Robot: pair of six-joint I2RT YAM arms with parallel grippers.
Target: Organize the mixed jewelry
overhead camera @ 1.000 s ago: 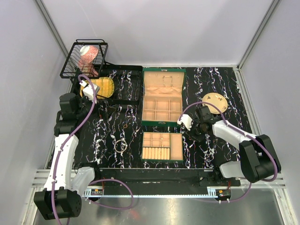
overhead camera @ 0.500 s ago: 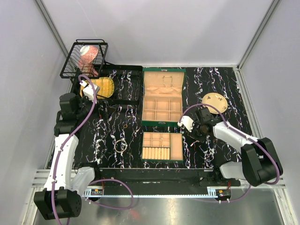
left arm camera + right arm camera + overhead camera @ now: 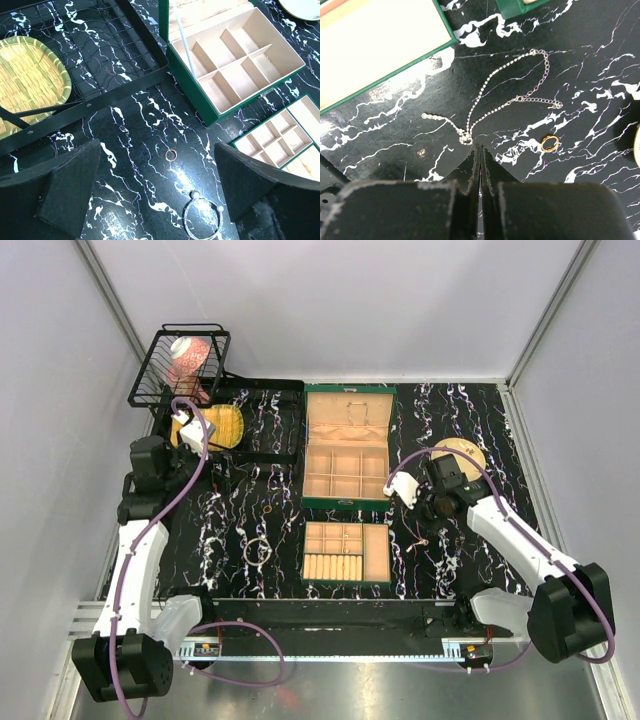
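Left arm (image 3: pixel 128 575) & right arm (image 3: pixel 515 540): white link shells w/ black joints & bases, purple cable (image 3: pixel 165 515) looping along each, small white block at wrist. Left fingers (image 3: pixel 70 185) matte black wedges; right fingers (image 3: pixel 468 172) black, pale scuffs on edges.

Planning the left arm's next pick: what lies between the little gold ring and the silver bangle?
Nothing; the left wrist view shows only bare black marbled tabletop between the gold ring and the bangle.

lab robot cell: plain grey panels (image 3: pixel 340 310) and aluminium posts (image 3: pixel 110 300) are boxing in a black marbled table (image 3: pixel 230 510); two cabled arms (image 3: pixel 135 570) are sitting bolted to a rail (image 3: pixel 330 645) at its near edge.
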